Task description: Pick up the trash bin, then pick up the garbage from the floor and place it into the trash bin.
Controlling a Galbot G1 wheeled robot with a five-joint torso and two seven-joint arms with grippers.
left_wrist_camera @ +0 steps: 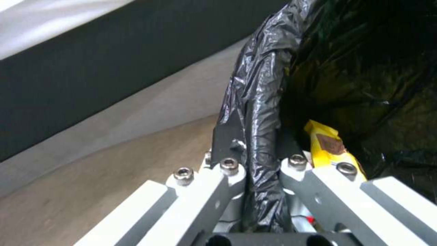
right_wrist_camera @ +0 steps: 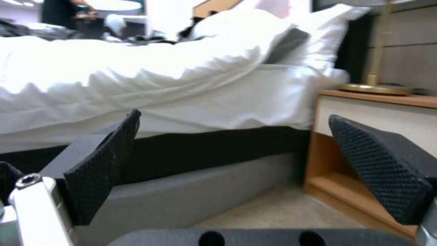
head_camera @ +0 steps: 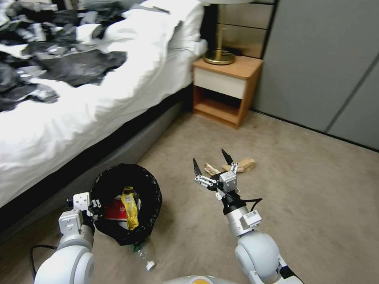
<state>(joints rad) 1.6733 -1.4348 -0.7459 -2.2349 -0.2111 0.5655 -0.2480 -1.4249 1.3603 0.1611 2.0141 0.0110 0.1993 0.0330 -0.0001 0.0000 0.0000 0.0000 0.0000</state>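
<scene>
Left end effector point(head_camera: 94, 205) clamped on the left rim of the trash bin point(head_camera: 148, 185) beside the bed point(head_camera: 79, 118), right end effector point(head_camera: 211, 163) spread wide, brown paper garbage point(head_camera: 242, 165) on the floor point(head_camera: 308, 197) below and to the right of its fingers, lying crosswise

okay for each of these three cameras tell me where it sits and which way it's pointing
Head view: on the head, looking forward and down at the floor, trash bin and bed; both arms show, right gripper open above and to the left of brown paper litter.
Left wrist view: along the left gripper, clamped on the bin's bagged rim.
Right wrist view: between open fingers, level toward the bed and nightstand.
Shared: head and left wrist both show the yellow wrapper inside the bin.
</scene>
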